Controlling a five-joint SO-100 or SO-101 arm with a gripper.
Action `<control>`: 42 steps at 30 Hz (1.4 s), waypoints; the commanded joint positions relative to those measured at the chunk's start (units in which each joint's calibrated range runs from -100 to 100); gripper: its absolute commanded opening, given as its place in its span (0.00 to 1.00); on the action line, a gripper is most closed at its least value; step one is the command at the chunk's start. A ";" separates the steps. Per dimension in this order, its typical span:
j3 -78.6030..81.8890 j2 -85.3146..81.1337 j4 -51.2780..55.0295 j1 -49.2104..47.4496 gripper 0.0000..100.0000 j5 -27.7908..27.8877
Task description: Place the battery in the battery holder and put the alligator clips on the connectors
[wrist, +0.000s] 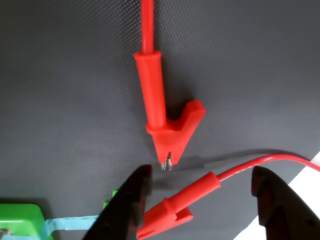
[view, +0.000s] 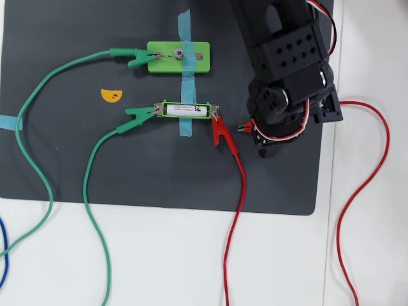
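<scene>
Dark textured mat (view: 64,166) spread over a white counter (view: 178,255), the weave plain in the wrist view. Blue tape strip (view: 184,76) running down across the mat's upper middle, another blue piece (view: 7,121) at the left edge. Small orange half-disc sticker (view: 111,95) lying on the mat left of centre. Blue wire (view: 2,252) curling at the lower left corner of the overhead view.

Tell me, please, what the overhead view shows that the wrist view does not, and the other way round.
Only the overhead view shows the battery seated in the battery holder, the two green alligator clips, the green plate and the orange sticker. Only the wrist view shows the open, empty gripper, and the first clip's metal teeth. Both show the red alligator clip and the black mat.
</scene>
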 commanded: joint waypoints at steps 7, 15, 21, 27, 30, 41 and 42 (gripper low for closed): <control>-2.12 0.51 0.28 -3.95 0.20 -1.48; -2.03 0.59 0.28 -4.15 0.19 -2.94; -1.86 0.68 0.28 -4.15 0.19 -4.40; -1.77 0.76 0.28 -4.15 0.19 -6.12; -1.68 0.85 0.28 -4.15 0.19 -6.90; -1.95 5.27 0.28 -4.15 0.19 -7.05; -2.03 5.27 0.28 -4.15 0.19 -7.05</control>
